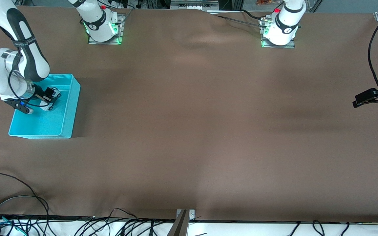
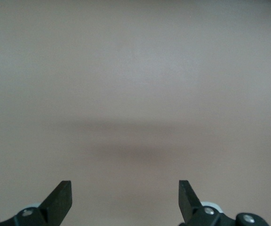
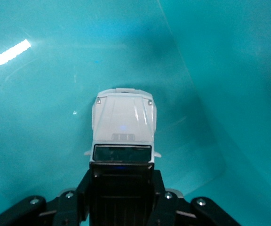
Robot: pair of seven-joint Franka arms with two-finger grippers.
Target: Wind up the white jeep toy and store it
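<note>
Cyan plastic surrounds the white jeep toy (image 3: 123,127), which is held inside the cyan bin (image 1: 69,108) at the right arm's end of the table. The right gripper (image 1: 52,98) is closed on the toy's sides, its fingers (image 3: 161,195) pressed against the body, with the bonnet pointing away from the wrist. The toy's wheels and rear are hidden from the right wrist camera. The left gripper (image 2: 125,200) waits over bare brown table (image 1: 208,131), its fingers spread wide and holding nothing.
</note>
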